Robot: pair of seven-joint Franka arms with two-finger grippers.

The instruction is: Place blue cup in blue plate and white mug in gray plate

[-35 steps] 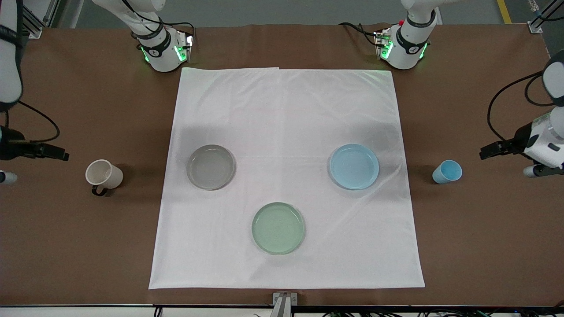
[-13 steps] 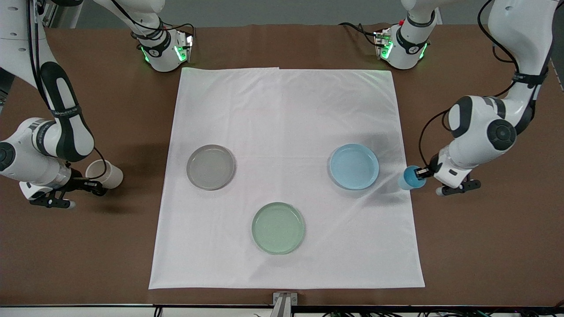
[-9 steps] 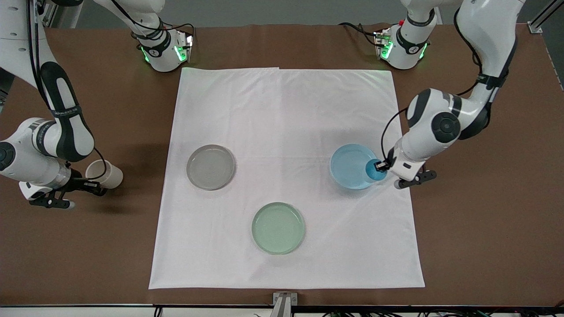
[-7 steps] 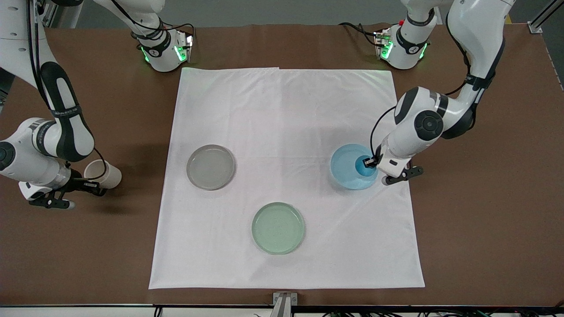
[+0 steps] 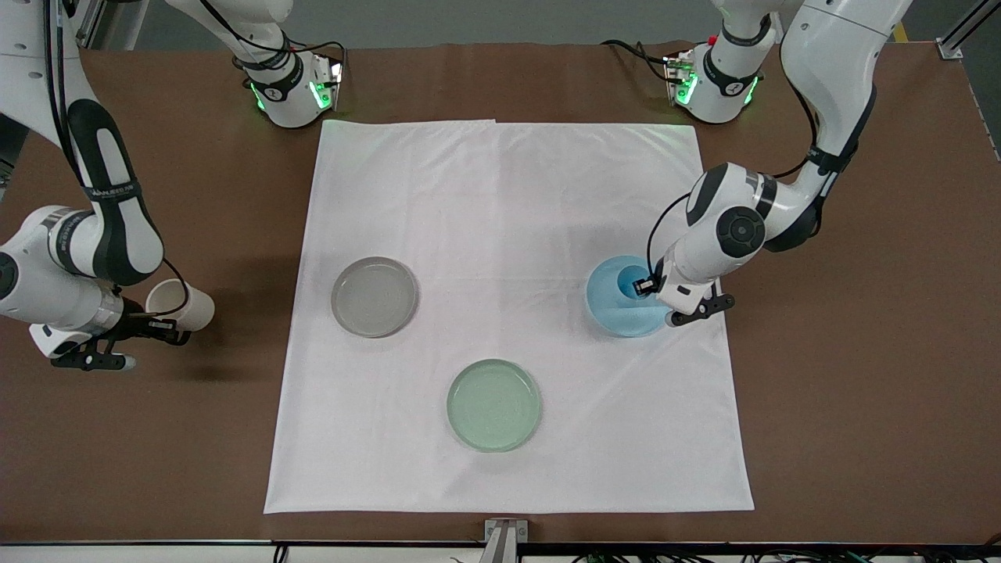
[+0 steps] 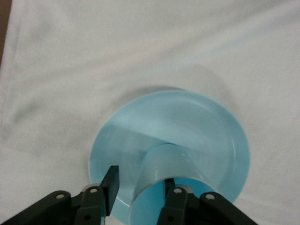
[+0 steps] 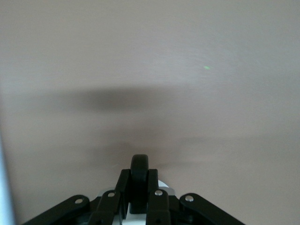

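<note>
The blue cup (image 5: 629,280) stands in the blue plate (image 5: 618,319), toward the left arm's end of the cloth. My left gripper (image 5: 638,286) is at the cup's rim, open: one finger is inside the cup and the other stands clear of its wall, as the left wrist view shows for the cup (image 6: 164,161), plate (image 6: 187,117) and gripper (image 6: 140,182). The white mug (image 5: 181,306) is over bare table at the right arm's end. My right gripper (image 5: 167,334) is shut on its black handle (image 7: 139,165). The gray plate (image 5: 374,297) is empty.
A pale green plate (image 5: 493,405) lies on the white cloth (image 5: 508,195), nearer to the front camera than the other two plates. Brown table surrounds the cloth. Both arm bases stand along the table's edge farthest from the camera.
My left gripper carried the blue cup from the bare table onto the blue plate, and its fingers now stand apart. My right gripper closed on the mug's handle; the mug has shifted slightly.
</note>
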